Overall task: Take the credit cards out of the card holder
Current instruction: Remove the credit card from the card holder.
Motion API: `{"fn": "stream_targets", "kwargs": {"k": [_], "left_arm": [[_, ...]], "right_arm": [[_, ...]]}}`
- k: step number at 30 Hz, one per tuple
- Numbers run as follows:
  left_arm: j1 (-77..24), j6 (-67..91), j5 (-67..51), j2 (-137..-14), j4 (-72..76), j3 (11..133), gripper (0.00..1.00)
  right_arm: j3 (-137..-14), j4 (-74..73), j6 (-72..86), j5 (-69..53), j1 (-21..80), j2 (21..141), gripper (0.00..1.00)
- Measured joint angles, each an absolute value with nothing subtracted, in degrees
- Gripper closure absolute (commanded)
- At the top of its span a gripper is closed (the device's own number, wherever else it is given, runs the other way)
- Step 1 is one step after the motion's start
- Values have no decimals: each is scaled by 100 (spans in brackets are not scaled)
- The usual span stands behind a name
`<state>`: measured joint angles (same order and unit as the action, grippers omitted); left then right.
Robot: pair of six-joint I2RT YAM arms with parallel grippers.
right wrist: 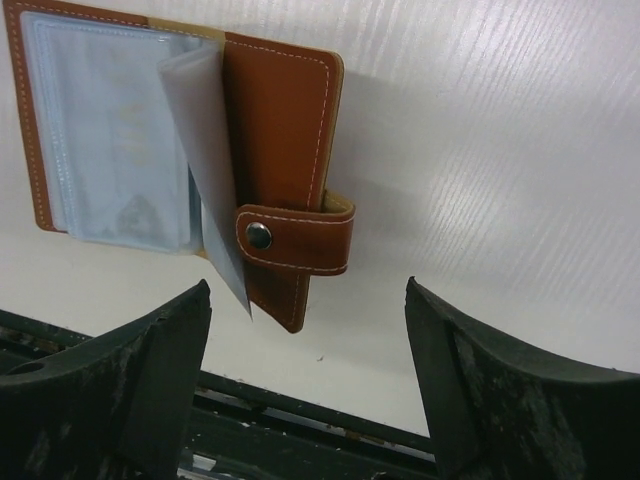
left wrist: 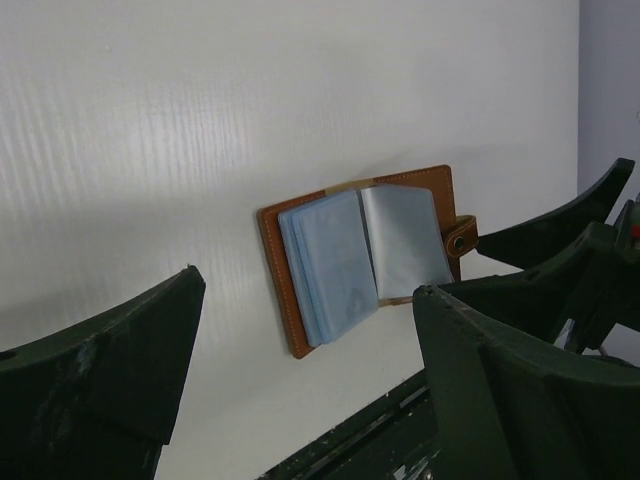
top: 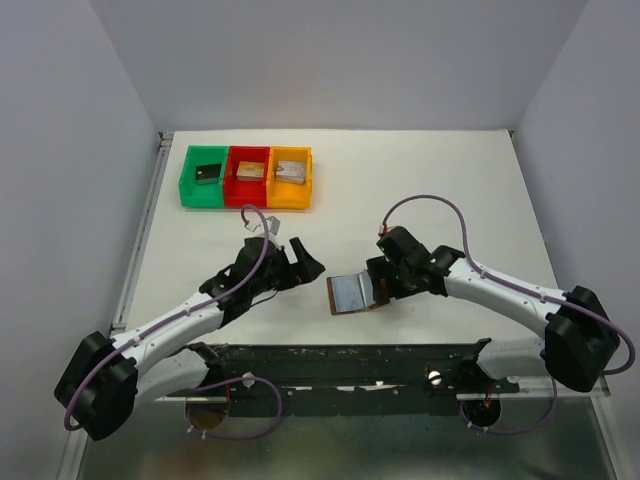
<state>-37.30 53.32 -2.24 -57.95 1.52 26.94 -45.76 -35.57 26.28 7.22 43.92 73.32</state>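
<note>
The card holder lies open on the white table between my two arms: brown leather outside, pale blue-grey sleeves inside. One sleeve stands half turned, and a brown snap strap folds over the holder's edge. The credit cards are hidden; the cloudy sleeves show only faint shapes. My left gripper hovers open just left of the holder, which shows past its fingertips. My right gripper is open at the holder's right edge, with the strap just beyond its fingertips. Neither holds anything.
Green, red and orange bins stand in a row at the back left, each with a small block inside. A black rail runs along the near table edge. Grey walls enclose the table.
</note>
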Motion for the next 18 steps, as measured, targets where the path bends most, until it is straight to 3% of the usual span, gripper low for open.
{"fn": "stream_targets", "kwargs": {"k": [6, 14, 18], "left_arm": [[-4025, 5402, -73, -6128, 75, 2775, 1], [-4101, 5404, 47, -6195, 69, 2775, 3], [-4101, 5404, 71, -6195, 71, 2775, 3]], "right_arm": [[-4711, -3559, 2587, 729, 4394, 7752, 21], [-4847, -3465, 2606, 714, 4394, 7924, 49], [-4847, -3378, 2683, 600, 4392, 7922, 47]]}}
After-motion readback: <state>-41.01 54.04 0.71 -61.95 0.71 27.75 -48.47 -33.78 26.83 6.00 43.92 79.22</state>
